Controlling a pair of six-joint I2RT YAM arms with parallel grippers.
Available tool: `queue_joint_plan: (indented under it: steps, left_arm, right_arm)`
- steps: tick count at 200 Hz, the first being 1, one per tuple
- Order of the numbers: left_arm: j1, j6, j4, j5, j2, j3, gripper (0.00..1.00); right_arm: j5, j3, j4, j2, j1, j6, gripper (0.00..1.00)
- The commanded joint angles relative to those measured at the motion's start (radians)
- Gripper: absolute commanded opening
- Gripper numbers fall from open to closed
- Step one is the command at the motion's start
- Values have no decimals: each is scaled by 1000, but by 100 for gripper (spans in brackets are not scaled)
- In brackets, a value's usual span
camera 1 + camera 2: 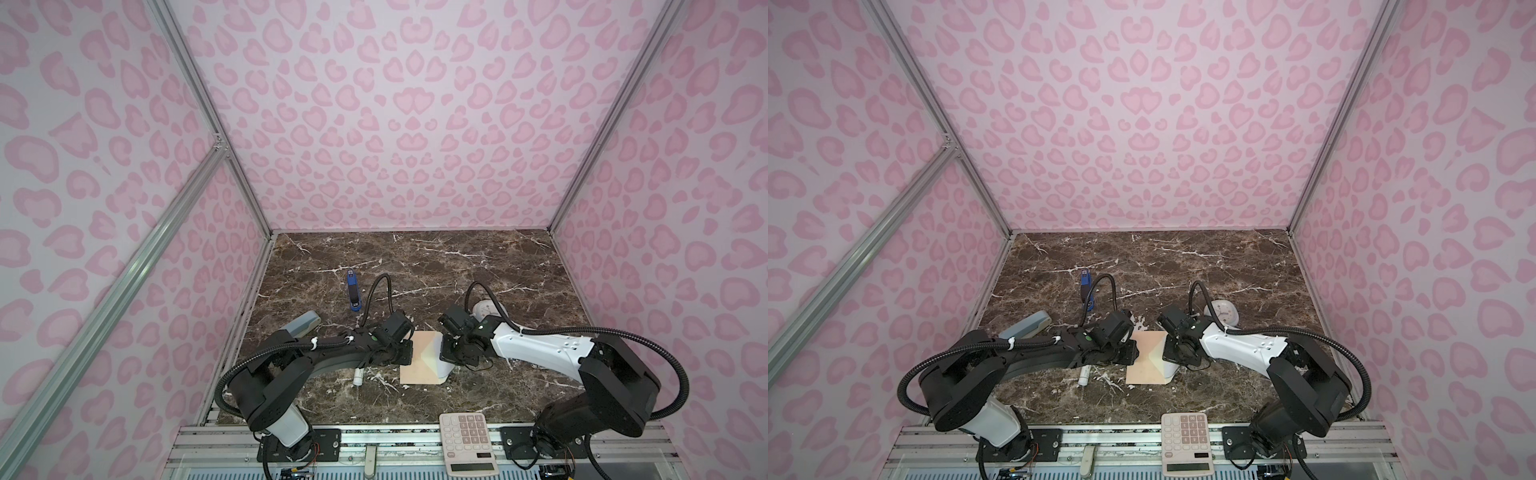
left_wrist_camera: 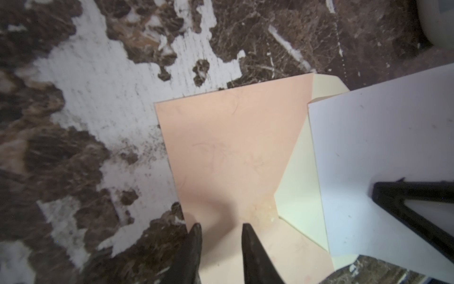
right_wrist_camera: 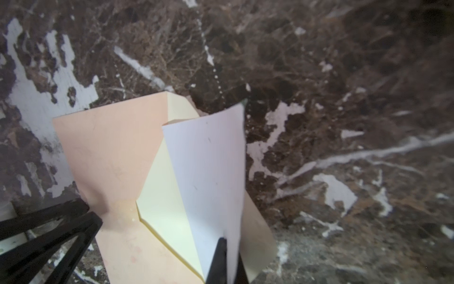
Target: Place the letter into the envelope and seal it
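Both top views: the worktop [image 1: 457,266] is brown marble-look with white veins. The envelope [image 1: 417,357] [image 1: 1144,359] is a flat peach paper rectangle at front middle, between the two arms. The left gripper [image 1: 409,353] is at its left edge and the right gripper [image 1: 444,353] at its right edge; both sets of fingers are hidden under the wrists. The letter [image 1: 444,371] [image 1: 1168,371] shows only as a white strip at the envelope's right side. A white keyed calculator [image 1: 467,440] sits on the front rail. A blue stapler [image 1: 353,291] and a round white clock [image 1: 486,309] lie further back. A white tube [image 1: 358,377] is just left of the envelope.

Left wrist: the left fingers [image 2: 253,253] are apart, with their tips at the envelope's [image 2: 231,147] left edge and flat peach paper showing between them. They pinch nothing. The flap [image 2: 299,172] is open, its inside pale cream. The letter [image 2: 380,147], a plain white matte sheet, overlaps the flap with its edge at the pocket mouth, outside the pocket. The right fingers [image 2: 385,194] are black struts on the sheet.

Right wrist: the right fingers [image 3: 218,260] are closed on the letter [image 3: 208,172], pinching its near end. The sheet curves and lifts, with a green trace at its far corner. The cream flap [image 3: 162,196] lies beneath it, with its tip curling past the sheet. The pocket's V-cut is visible, with no sheet inside. The left fingers [image 3: 73,233] touch the peach edge.
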Motion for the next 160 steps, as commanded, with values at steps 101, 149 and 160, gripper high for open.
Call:
queue_joint_plan:
  steps: [101,149,160]
  left_arm:
    - [-11,-2,-64,26,-9,-20,31]
    - [-13,5,-50,20,-24,-31,31]
    - [-13,6,-47,20,-30,-34,31]
  right_arm:
    - [3,50,-68,60,-12,-19,0]
    - [7,79,-97,90,-10,-27,0]
    - [7,88,-106,100,-6,-32,0]
